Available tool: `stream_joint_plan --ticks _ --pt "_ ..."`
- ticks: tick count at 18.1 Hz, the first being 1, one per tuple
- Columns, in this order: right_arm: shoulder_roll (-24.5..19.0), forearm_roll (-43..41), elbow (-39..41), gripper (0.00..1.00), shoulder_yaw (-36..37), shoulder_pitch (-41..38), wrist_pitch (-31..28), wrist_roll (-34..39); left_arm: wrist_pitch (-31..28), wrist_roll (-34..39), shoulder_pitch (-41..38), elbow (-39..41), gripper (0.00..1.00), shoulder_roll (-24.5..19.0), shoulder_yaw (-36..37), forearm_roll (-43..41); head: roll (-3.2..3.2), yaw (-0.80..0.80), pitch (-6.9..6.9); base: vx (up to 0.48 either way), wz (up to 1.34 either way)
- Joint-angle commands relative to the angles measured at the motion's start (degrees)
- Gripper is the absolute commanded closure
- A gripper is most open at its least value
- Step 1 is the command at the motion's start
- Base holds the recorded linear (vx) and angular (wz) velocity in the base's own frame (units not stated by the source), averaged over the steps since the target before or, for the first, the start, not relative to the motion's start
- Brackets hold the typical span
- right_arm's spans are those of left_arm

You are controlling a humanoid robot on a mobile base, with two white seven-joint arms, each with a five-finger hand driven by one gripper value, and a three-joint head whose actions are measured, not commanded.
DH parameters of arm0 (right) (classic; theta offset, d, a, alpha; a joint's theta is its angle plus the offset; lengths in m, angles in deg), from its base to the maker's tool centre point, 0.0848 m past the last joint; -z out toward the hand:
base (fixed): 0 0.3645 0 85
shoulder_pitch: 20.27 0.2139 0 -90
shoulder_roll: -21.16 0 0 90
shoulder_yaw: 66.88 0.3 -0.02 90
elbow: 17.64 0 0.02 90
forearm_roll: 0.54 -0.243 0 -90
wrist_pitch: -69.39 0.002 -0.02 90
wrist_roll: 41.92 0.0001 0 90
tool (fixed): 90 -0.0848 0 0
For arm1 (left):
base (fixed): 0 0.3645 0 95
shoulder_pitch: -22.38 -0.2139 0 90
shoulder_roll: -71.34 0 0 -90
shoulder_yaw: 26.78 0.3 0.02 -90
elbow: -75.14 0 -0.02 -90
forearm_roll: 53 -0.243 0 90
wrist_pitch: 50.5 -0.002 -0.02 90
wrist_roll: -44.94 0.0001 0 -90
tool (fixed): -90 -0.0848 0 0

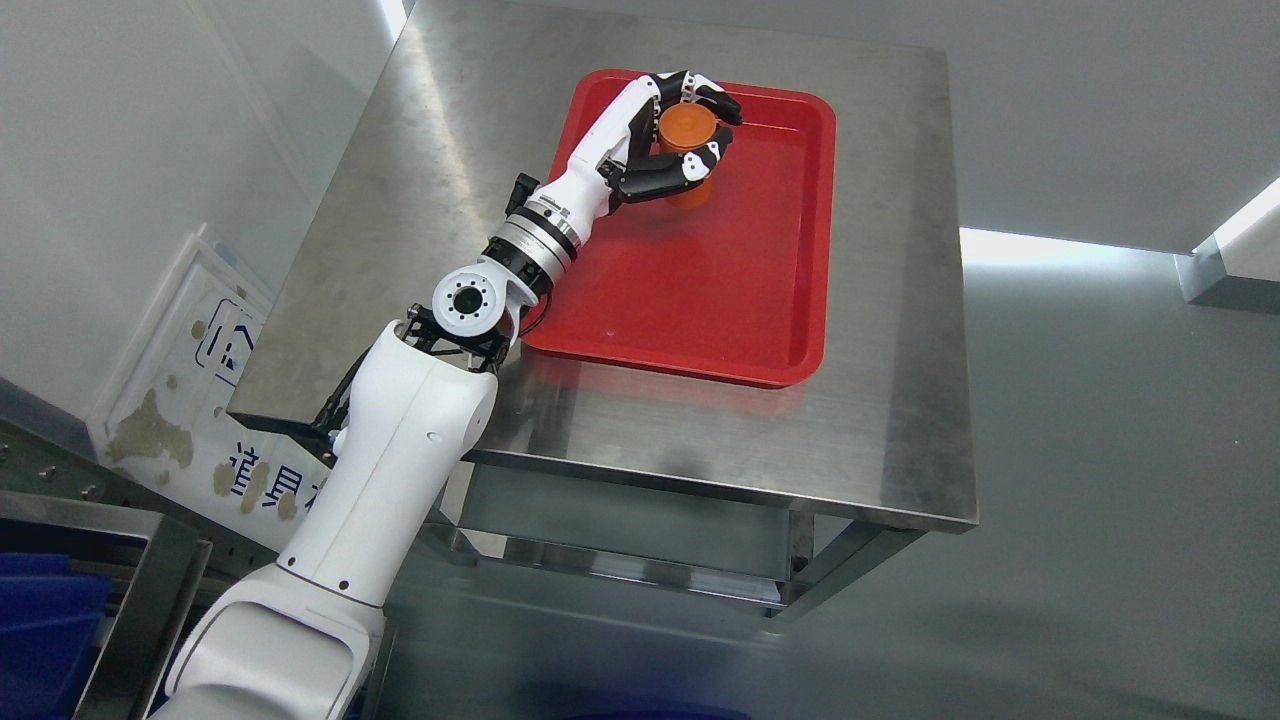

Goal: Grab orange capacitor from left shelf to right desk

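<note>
An orange cylindrical capacitor (687, 135) stands upright in the far left part of a red tray (740, 290) on a steel desk (640, 420). My left hand (690, 130) reaches over the tray from the lower left, its black and white fingers (705, 95) curled around the capacitor's top, with the thumb on the near side. The capacitor's base appears to rest on the tray floor. The right arm does not show.
The steel desk has a lower shelf beneath it. A blue bin (45, 610) in a metal frame shows at the bottom left corner. A white sign with printed characters (200, 400) leans against the left wall. Grey floor lies to the right.
</note>
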Motion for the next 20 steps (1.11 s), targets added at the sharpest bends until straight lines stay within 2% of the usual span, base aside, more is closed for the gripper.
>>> stream_joint_plan --ticks 1,3,5,7,8,9,11,12,15,20 --pt "1.0 0.2 1.0 0.00 0.7 -1.1 0.1 0.0 1.0 -0.4 -1.4 0.3 0.91 -1.0 -3.0 -2.0 0.00 0.00 0.00 0.000 0.00" --pt "1.0 0.2 1.0 0.00 0.7 -1.1 0.1 0.0 0.9 -0.5 -2.0 1.5 0.86 -1.0 -0.8 -2.0 0.00 0.00 0.00 0.000 0.00" --pt "1.0 0.2 1.0 0.00 0.7 -1.1 0.1 0.0 0.8 -0.4 -2.2 2.2 0.85 -1.0 0.8 -2.0 0.00 0.00 0.00 0.000 0.00" --pt "1.0 0.2 1.0 0.00 0.7 -1.1 0.1 0.0 0.7 -0.3 -2.2 2.3 0.77 -1.0 1.1 -1.9 0.00 0.00 0.00 0.000 0.00" --pt "1.0 0.2 1.0 0.00 0.7 -1.1 0.1 0.0 0.5 -0.3 -2.2 2.3 0.67 -1.0 1.8 -1.9 0.00 0.00 0.00 0.000 0.00" --pt "1.0 0.2 1.0 0.00 0.7 -1.1 0.1 0.0 -0.1 -0.3 -2.1 2.4 0.53 -1.0 2.3 -1.9 0.00 0.00 0.00 0.000 0.00" --pt "1.0 0.2 1.0 0.00 0.7 -1.1 0.1 0.0 -2.8 -0.3 -1.6 4.1 0.30 -1.0 2.3 -1.9 0.00 0.00 0.00 0.000 0.00" --pt "1.0 0.2 1.0 0.00 0.7 -1.1 0.1 0.0 -4.0 -0.4 -1.2 5.0 0.22 -1.0 2.3 -1.9 0.00 0.00 0.00 0.000 0.00" --pt "1.0 0.2 1.0 0.00 0.7 -1.1 0.2 0.0 -4.5 -0.4 0.3 7.0 0.15 -1.0 0.4 -1.5 0.00 0.00 0.00 0.000 0.00" --pt "1.0 0.2 1.0 0.00 0.7 -1.1 0.1 0.0 -4.6 -0.4 4.8 7.0 0.14 -1.0 -11.8 0.6 0.00 0.00 0.00 0.000 0.00"
